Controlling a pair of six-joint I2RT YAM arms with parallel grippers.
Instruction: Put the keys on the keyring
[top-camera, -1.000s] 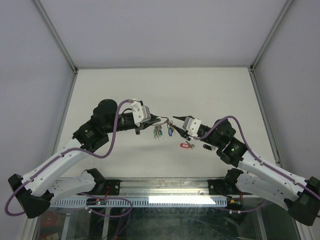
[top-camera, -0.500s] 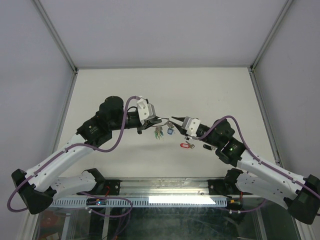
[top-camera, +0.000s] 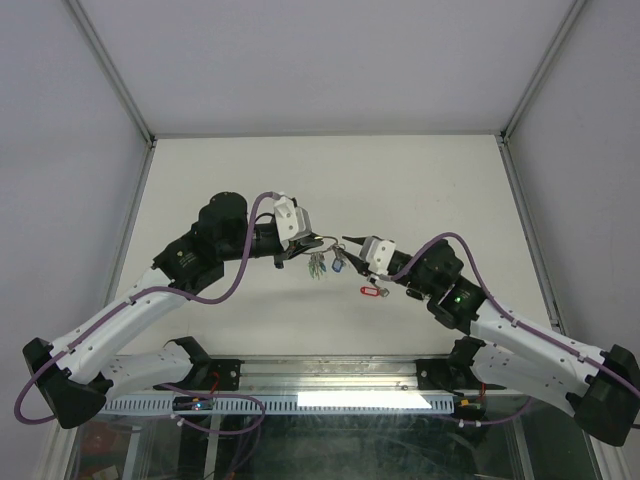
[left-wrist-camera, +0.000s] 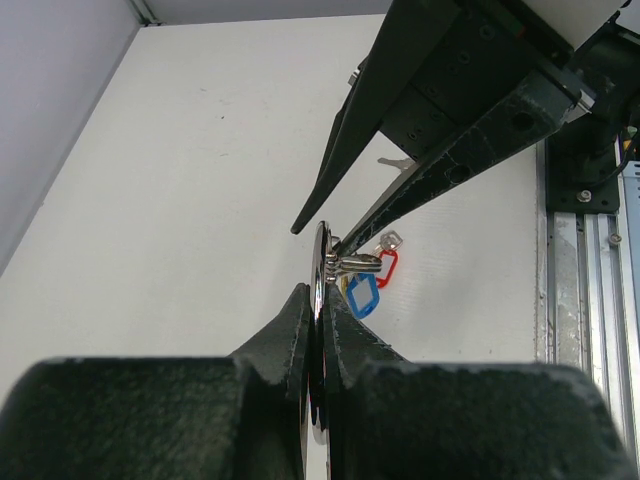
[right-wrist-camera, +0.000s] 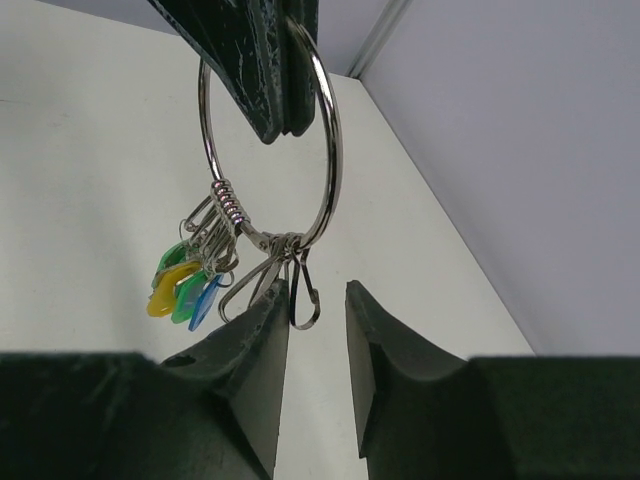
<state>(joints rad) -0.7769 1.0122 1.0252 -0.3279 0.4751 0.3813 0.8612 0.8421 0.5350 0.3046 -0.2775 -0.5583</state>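
White tabletop (top-camera: 400, 180) inside a pale-walled booth, with both arms reaching in from the near edge and meeting roughly mid-table.

From above, the left arm (top-camera: 150, 295) has the keyring (top-camera: 317, 263) up off the surface. Its bunch of little keys dangles below the left jaws, and a blue tag (top-camera: 338, 264) hangs on the side toward the right arm (top-camera: 520, 335). The right jaws point at the ring from the other side, tips just beside it. One key with a red tag (top-camera: 373, 292) lies flat on the tabletop near the right wrist, apart from the ring. There might be a dark-tagged one next to it, but the arm covers most of that spot, so I can't say.

Left wrist camera: the left jaws are pressed together on the ring, which shows edge-on. The right jaws come in from the upper right, spread, with the lower finger's tip right at the ring where the blue tag hangs.

Right wrist camera: the ring hangs upright, pinched at its top by the left jaws. Green and yellow tags (right-wrist-camera: 170, 280) bunch at its lower left. A bent wire clip (right-wrist-camera: 303, 295) hangs from the ring's bottom, in the gap between the spread right jaws, which aren't closed on it.
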